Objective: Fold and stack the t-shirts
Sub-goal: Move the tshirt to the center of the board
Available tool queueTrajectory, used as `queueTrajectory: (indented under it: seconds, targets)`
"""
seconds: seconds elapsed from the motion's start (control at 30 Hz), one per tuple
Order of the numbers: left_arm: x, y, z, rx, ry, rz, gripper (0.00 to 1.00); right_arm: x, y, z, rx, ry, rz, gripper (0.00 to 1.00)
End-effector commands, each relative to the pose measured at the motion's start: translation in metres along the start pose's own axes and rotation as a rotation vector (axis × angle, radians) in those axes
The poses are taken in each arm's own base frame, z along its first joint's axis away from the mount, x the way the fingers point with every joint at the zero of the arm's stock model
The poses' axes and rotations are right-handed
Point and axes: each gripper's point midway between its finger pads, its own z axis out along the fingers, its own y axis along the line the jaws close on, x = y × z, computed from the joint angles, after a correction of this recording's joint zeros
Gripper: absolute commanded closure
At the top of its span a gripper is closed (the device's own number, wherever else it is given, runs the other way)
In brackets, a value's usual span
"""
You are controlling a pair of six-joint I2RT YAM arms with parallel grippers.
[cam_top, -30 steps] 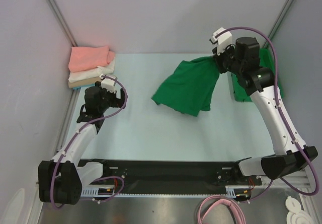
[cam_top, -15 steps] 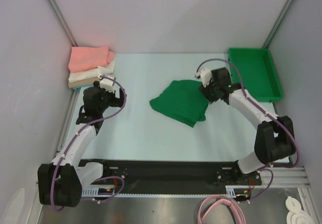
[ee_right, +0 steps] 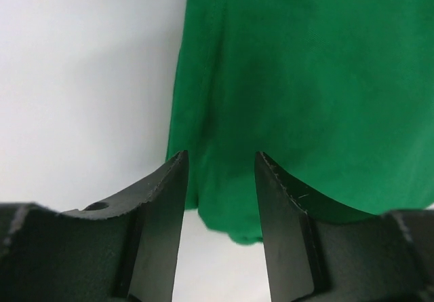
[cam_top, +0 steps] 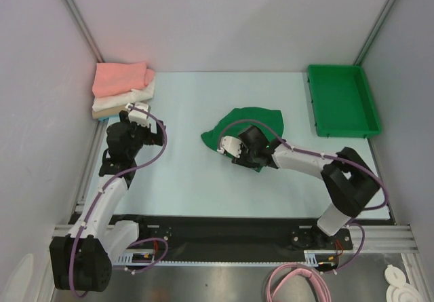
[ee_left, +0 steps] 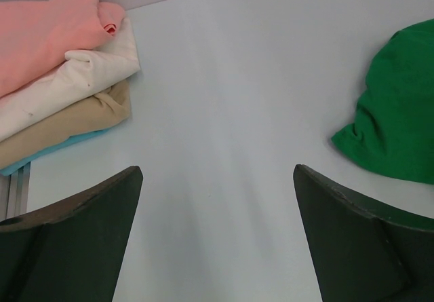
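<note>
The right claw [ee_right: 222, 156] stands parted, gripping nothing (only a modest gap); the green t-shirt [ee_right: 305, 78] lies crumpled just beyond its tips. The left claw [ee_left: 217, 173] gapes empty, folded t-shirts [ee_left: 61, 91] ahead to its left.

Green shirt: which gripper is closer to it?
Right. The right gripper is at the green shirt's edge; the left gripper is far off beside the folded stack.

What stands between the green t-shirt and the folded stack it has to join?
Nothing lies on the table between the green t-shirt and the folded stack. Only the left gripper, jaws open, hangs near the stack beside that path.
</note>
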Motion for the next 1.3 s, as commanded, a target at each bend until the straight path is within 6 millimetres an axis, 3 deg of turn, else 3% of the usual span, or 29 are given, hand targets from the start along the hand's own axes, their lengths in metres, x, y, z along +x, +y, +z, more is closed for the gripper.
queueTrajectory:
  seconds: [0.0, 0.23, 0.33, 0.37, 0.4, 0.47, 0.67, 0.83, 0.9, 0.93, 1.03, 1.17, 1.23, 1.27]
  targets:
    - [-0.012, 0.006, -0.002, -0.013, -0.034, 0.022, 0.01, -0.015, -0.025, 0.012, 0.080, 0.012, -0.014, 0.50]
    - [-0.008, 0.005, 0.000, -0.007, -0.025, 0.021, 0.00, -0.001, -0.016, 0.029, 0.044, 0.075, -0.007, 0.53]
    - [-0.006, 0.004, 0.002, 0.000, -0.018, 0.019, 0.00, 0.001, -0.013, 0.030, 0.020, 0.086, -0.006, 0.72]
    - [-0.005, 0.004, 0.003, 0.001, -0.015, 0.019, 0.00, 0.000, -0.015, 0.030, 0.019, 0.085, -0.002, 0.91]
    - [-0.005, 0.004, 0.003, 0.001, -0.014, 0.019, 0.00, 0.002, -0.013, 0.031, 0.009, 0.097, -0.002, 1.00]
    - [-0.005, 0.006, 0.003, -0.003, -0.012, 0.018, 0.00, -0.002, -0.017, 0.027, 0.034, 0.103, -0.018, 1.00]
    - [-0.006, 0.009, 0.001, -0.022, -0.021, 0.019, 0.01, -0.057, -0.055, -0.033, 0.210, -0.011, -0.181, 1.00]
    - [-0.012, 0.024, -0.003, -0.115, -0.062, 0.016, 0.00, -0.140, -0.089, -0.118, 0.372, -0.236, -0.259, 1.00]
    - [-0.015, 0.026, -0.005, -0.125, -0.074, 0.019, 0.00, -0.164, -0.101, -0.143, 0.394, -0.302, -0.240, 1.00]
    - [-0.015, 0.025, -0.006, -0.120, -0.075, 0.019, 0.00, -0.184, -0.118, -0.168, 0.435, -0.359, -0.219, 1.00]
    - [-0.019, 0.021, -0.008, -0.096, -0.086, 0.024, 0.00, -0.212, -0.148, -0.208, 0.514, -0.449, -0.195, 1.00]
    - [-0.022, 0.022, -0.012, -0.107, -0.104, 0.033, 0.00, -0.224, -0.199, -0.227, 0.607, -0.532, -0.126, 1.00]
    - [-0.030, 0.028, -0.019, -0.143, -0.136, 0.041, 0.00, -0.233, -0.204, -0.220, 0.559, -0.574, -0.083, 1.00]
    - [-0.029, 0.031, -0.022, -0.160, -0.142, 0.038, 0.00, -0.239, -0.209, -0.227, 0.559, -0.599, -0.068, 1.00]
